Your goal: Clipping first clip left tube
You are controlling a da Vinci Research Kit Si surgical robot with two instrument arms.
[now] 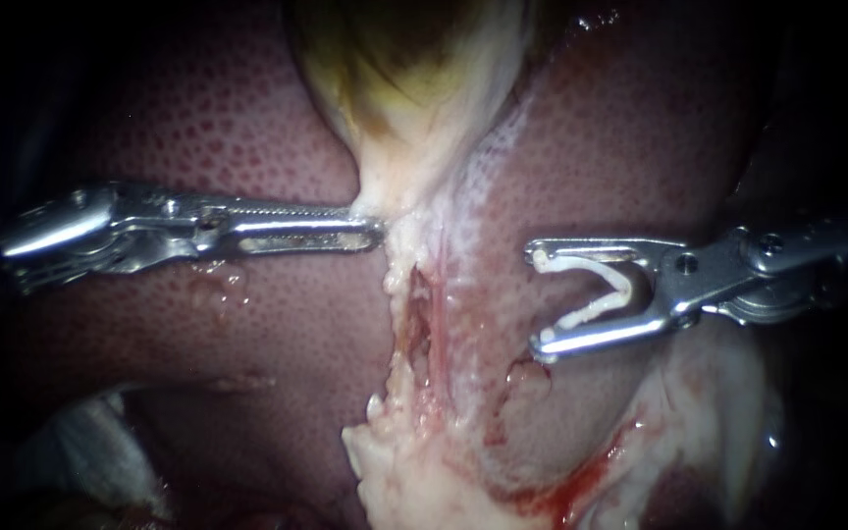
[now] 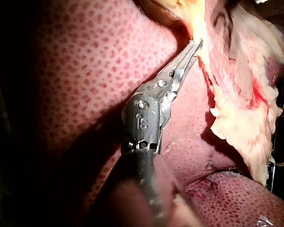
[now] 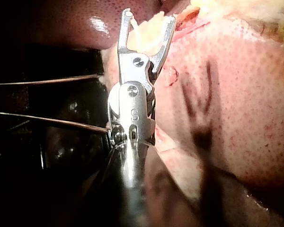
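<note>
Left instrument (image 1: 370, 232): jaws lie together, their tips pinching the edge of the pale tissue (image 1: 402, 221) just under the gallbladder (image 1: 414, 59), shaft level across the liver (image 1: 247, 128). Right instrument (image 1: 536, 298): jaws stand wide apart and carry an open white clip (image 1: 576, 263), one leg against each jaw, its mouth turned toward the pale strip. We note a thin reddish tube (image 1: 436, 324) running down that strip beside a small opening. The clip sits near the tube, on its right, not touching it, over pale-edged liver. Some blood lies low on the strip.
</note>
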